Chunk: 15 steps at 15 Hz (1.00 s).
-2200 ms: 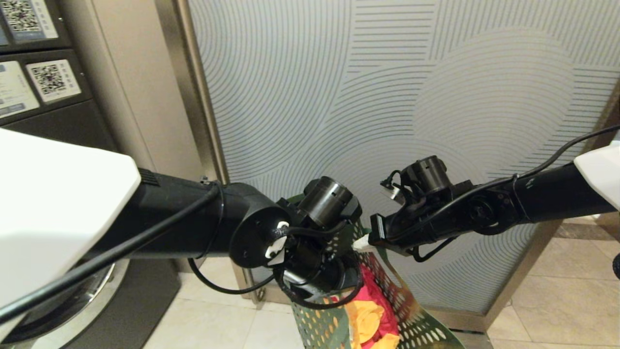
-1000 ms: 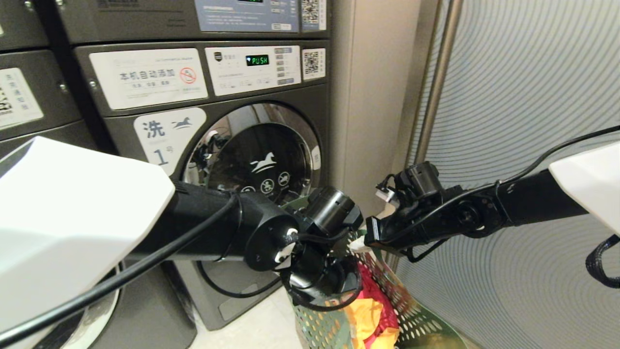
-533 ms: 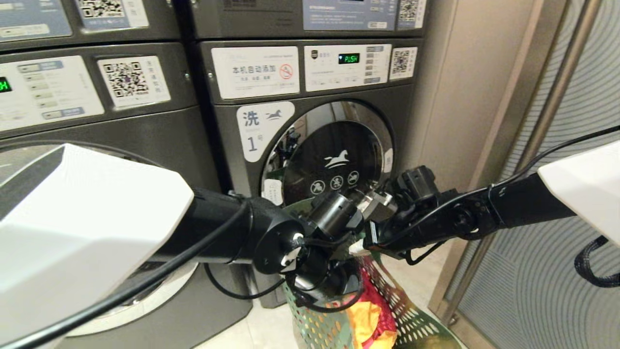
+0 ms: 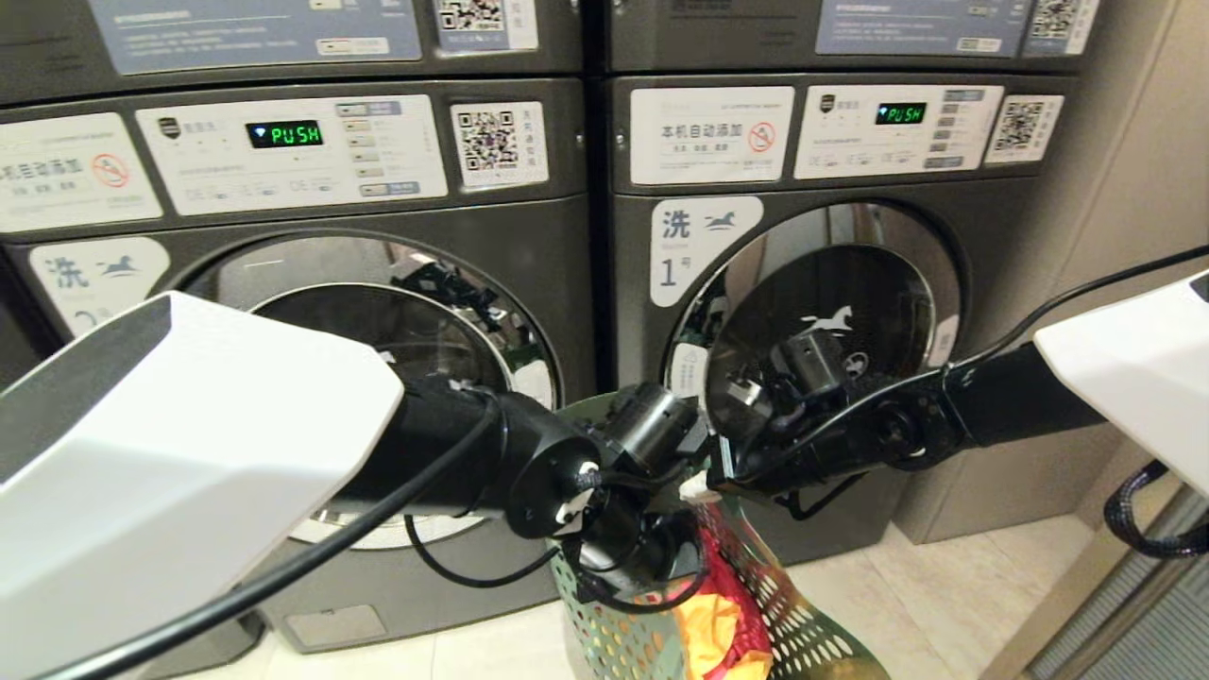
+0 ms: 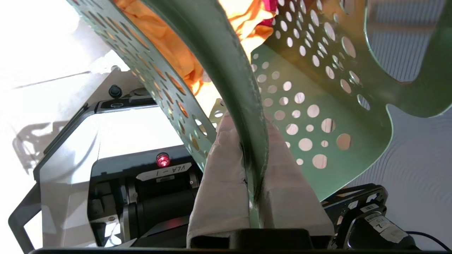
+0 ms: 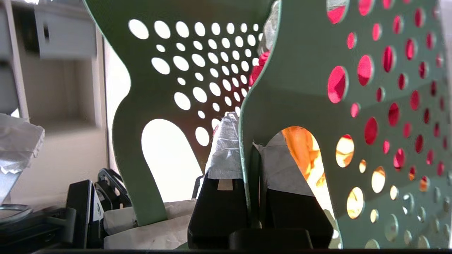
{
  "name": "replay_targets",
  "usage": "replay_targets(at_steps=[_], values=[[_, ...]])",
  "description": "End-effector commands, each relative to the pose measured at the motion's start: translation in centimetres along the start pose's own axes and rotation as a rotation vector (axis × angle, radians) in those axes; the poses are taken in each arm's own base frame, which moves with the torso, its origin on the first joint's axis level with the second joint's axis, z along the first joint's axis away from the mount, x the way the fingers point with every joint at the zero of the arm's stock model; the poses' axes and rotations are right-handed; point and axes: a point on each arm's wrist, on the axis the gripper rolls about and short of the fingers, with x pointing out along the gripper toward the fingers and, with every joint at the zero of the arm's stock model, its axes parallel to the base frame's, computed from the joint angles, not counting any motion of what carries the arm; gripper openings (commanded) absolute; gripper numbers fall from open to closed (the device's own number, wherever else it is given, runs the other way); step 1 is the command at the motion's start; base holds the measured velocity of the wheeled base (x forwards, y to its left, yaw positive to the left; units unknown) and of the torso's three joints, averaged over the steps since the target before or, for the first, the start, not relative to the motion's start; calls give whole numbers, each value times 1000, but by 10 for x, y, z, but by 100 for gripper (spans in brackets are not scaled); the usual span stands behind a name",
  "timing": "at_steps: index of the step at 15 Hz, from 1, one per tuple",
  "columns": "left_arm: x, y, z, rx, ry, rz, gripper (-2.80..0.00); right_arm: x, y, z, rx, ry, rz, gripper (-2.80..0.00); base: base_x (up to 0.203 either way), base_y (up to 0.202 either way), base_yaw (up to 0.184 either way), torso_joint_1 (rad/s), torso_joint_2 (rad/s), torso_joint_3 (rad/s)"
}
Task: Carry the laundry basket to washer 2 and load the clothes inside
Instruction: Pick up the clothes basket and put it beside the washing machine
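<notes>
Two grippers on laundry basket (image 4: 803, 642), carry step. Head: basket w/ clothes (image 4: 718, 623) near washer "1" (image 4: 812, 312); washer 2 (image 4: 283, 378) left of it, label half hidden. L wrist: left gripper (image 5: 252, 165) pinching rim. R wrist: right gripper (image 6: 247, 155) pinching handle edge. Next: shift left, set down.

We see washer number 1 (image 4: 831, 321) at two o'clock, green PUSH display (image 4: 899, 114) above, pale tiled floor (image 4: 945, 586) at five o'clock.

Laundry basket (image 4: 803, 633): grey-green, round perforations throughout. Clothes (image 4: 713, 628): bright yellow and pink-red; a third colour cannot be confirmed. Washers (image 4: 586, 274): dark grey, chrome door rings, white labels, green "PUSH" displays.
</notes>
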Motion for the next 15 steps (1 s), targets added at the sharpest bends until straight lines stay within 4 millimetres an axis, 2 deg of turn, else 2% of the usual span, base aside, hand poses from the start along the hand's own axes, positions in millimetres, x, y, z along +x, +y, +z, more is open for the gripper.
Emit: replay_targets(at_steps=[1, 4, 7, 15], values=[[3, 1, 0, -5, 6, 7, -280, 1, 0, 0, 3, 1, 3, -280, 0, -12, 176, 7, 2, 2], [7, -1, 2, -5, 2, 6, -280, 1, -1, 0, 5, -5, -12, -280, 1, -8, 174, 2, 0, 4], [15, -6, 6, 2, -2, 2, -280, 3, -5, -1, 11, -39, -97, -280, -2, -5, 135, 4, 3, 2], [28, -18, 13, 21, -14, -17, -280, -2, -11, -2, 27, -65, -151, -280, -1, 0, 8, 0, 0, 0]])
